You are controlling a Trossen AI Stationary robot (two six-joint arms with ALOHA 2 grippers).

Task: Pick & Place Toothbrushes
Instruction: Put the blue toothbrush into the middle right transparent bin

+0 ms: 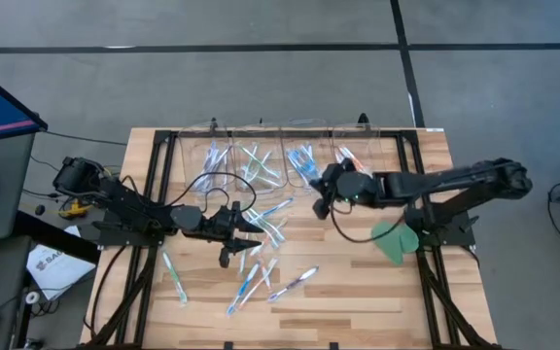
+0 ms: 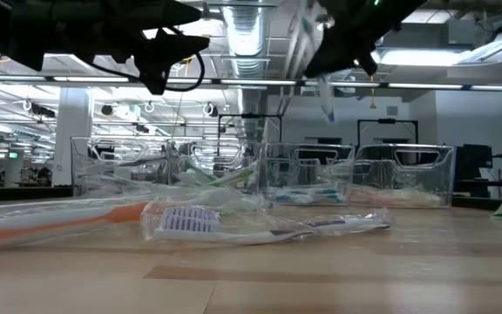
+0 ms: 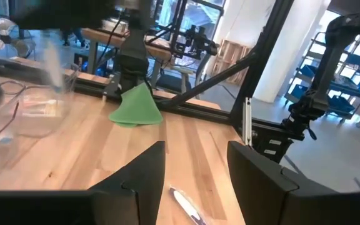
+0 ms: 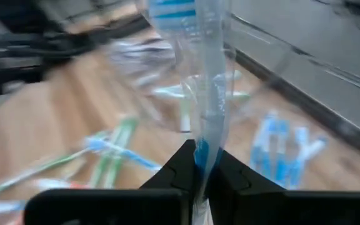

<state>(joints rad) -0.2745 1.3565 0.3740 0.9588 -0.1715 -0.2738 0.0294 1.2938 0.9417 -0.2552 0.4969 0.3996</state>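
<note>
Overhead, the wooden tabletop (image 1: 358, 301) carries a row of clear bins (image 1: 261, 160) along its far edge and loose toothbrushes (image 1: 261, 277) scattered across its middle. Both dark arms reach inward. The right gripper (image 1: 327, 185) hangs over the bin row, its fingers (image 4: 180, 165) pressed nearly together on a wrapped blue toothbrush (image 4: 208, 94); the brush's long axis runs straight out from the fingertips, head farthest from them. Blue-accented brushes (image 4: 286, 147) lie in the bin just beyond and below these fingers, so the right arm is judged the nearer one for the coming drop. The left gripper (image 1: 229, 228) hovers above the loose pile, its fingers (image 3: 142, 172) partly open and holding nothing; one toothbrush (image 3: 186, 206) lies on the wood between and just beyond them, roughly in line with their reach. The bins hold brushes sorted in small clusters; exact counts cannot be told. A green cloth-like piece (image 1: 394, 240) lies under the right arm.
</note>
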